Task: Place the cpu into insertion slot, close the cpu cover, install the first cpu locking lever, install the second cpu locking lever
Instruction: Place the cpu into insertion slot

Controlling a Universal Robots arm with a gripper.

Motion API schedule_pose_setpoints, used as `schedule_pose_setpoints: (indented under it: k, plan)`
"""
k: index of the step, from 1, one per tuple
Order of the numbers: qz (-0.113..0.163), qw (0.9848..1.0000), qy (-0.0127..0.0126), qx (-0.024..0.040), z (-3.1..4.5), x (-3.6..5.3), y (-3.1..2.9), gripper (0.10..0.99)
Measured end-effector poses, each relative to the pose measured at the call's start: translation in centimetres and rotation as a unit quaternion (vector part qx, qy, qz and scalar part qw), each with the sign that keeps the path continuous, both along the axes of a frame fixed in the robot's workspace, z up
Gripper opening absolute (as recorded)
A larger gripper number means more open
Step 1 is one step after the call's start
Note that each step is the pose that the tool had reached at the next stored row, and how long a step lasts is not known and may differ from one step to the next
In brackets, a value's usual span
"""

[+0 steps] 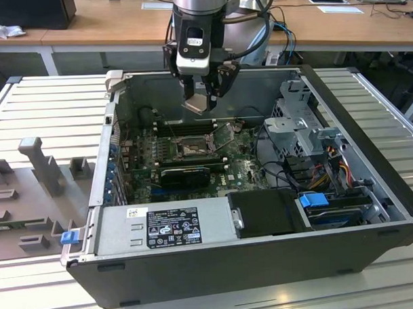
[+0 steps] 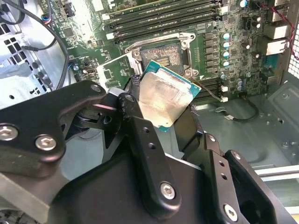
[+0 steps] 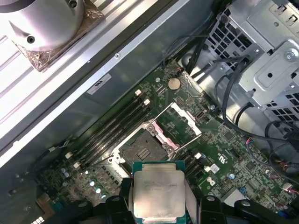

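Note:
My gripper [image 1: 200,99] hangs inside the open computer case, shut on the cpu [image 1: 198,104], a flat square chip with a silver top. In both wrist views the cpu [image 2: 163,99] [image 3: 158,190] sits between the black fingers [image 2: 136,128], straight in the first and tilted in the second. It is in the air above the green motherboard, apart from it. The insertion slot [image 1: 190,149] [image 2: 161,55] [image 3: 141,150] lies below with its pin field bare. The cpu cover [image 1: 224,133] [image 2: 115,70] [image 3: 180,123], a thin metal frame, stands swung open beside the slot.
The grey case wall [image 1: 369,155] rings the board. A grey power supply [image 1: 161,227] fills the front, a metal drive cage [image 1: 304,134] with cables the exterior view's right. Long memory slots [image 1: 182,127] run behind the socket, a black card [image 1: 187,174] before it. Grey fixtures [image 1: 37,164] stand outside.

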State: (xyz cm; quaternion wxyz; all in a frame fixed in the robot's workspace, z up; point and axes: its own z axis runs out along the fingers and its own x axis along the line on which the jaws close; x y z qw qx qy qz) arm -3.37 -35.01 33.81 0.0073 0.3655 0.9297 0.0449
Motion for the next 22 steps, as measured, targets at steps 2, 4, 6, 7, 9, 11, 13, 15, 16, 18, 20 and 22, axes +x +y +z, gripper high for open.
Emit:
schedule_pose_setpoints:
  k: [2,4,6,7,9,11,13,15,16,18,20,22]
  plan:
    - [-0.007,1.0,0.0,0.0,-0.02,0.0,0.0,0.533]
    - [-0.011,0.9999,0.0,0.0,-0.03,0.0,0.0,0.533]
    - [-0.016,0.9999,0.0,0.0,-0.06,0.0,0.0,0.533]
    - [-0.017,0.9999,0.0,0.0,-0.06,0.0,0.0,0.533]
    - [-0.021,0.9998,0.0,0.0,-0.08,0.0,0.0,0.533]
    - [-0.024,0.9997,0.0,0.0,-0.1,0.0,0.0,0.533]
    - [-0.027,0.9996,0.0,0.0,-0.12,0.0,0.0,0.533]
    - [-0.031,0.9995,0.0,0.0,-0.14,0.0,0.0,0.533]
    - [-0.033,0.9995,0.0,0.0,-0.15,0.0,0.0,0.533]
    - [-0.037,0.9993,0.0,0.0,-0.17,0.0,0.0,0.533]
    - [-0.04,0.9992,0.0,0.0,-0.19,0.0,0.0,0.533]
    - [-0.045,0.999,0.0,0.0,-0.21,0.0,0.0,0.533]
